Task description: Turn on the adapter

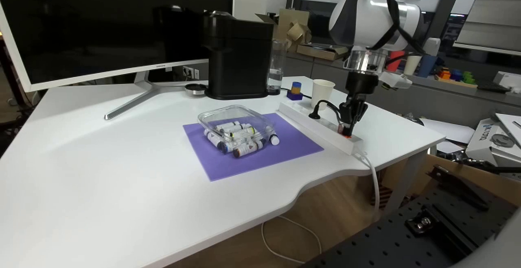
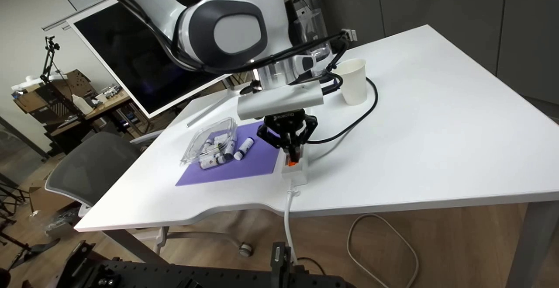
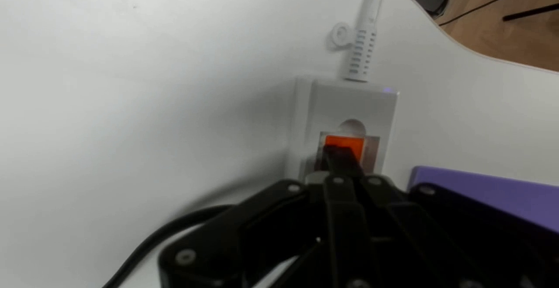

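The adapter is a white power strip [image 1: 309, 125] lying on the white table; it also shows in an exterior view [image 2: 295, 176] and in the wrist view [image 3: 345, 102]. Its rocker switch [image 3: 354, 143] near the cable end shows bright orange in the wrist view. My gripper [image 3: 341, 150] is shut with no object between its fingers. It points down with its fingertips on the switch, covering part of it. In both exterior views the gripper [image 1: 348, 131] [image 2: 293, 156] stands upright over that end of the strip.
A black plug [image 1: 314, 115] with a looping black cable [image 2: 345, 133] sits in the strip. A paper cup [image 1: 321, 93] stands beside it. A purple mat [image 1: 260, 164] bears a clear plastic tub [image 1: 228, 111] and several small bottles. The strip's white cord [image 1: 375, 178] hangs over the table edge.
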Action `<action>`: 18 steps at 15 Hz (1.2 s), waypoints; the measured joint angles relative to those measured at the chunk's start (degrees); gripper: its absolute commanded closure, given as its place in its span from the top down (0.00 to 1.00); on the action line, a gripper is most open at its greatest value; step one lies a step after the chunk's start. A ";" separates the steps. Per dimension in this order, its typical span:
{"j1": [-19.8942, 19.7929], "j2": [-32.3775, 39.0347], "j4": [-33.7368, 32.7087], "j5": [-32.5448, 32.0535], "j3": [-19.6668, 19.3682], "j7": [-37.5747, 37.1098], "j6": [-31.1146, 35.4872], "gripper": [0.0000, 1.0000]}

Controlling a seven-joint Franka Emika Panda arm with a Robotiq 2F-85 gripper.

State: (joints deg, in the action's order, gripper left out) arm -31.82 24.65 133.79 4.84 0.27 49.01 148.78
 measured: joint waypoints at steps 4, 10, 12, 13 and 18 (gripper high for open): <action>0.29 -0.03 -0.14 0.97 -0.46 3.10 -0.40 0.00; 3.97 -7.96 8.50 0.33 -4.52 3.85 5.31 0.33; 5.68 -13.77 13.22 -1.24 -7.11 3.31 6.56 0.47; 6.51 -16.82 15.34 -2.52 -8.65 2.31 6.77 0.54; 7.72 -31.33 22.17 -15.65 -16.09 -9.88 6.32 0.87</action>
State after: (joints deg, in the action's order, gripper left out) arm -24.10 -6.68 155.97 -10.81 -15.81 39.13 155.10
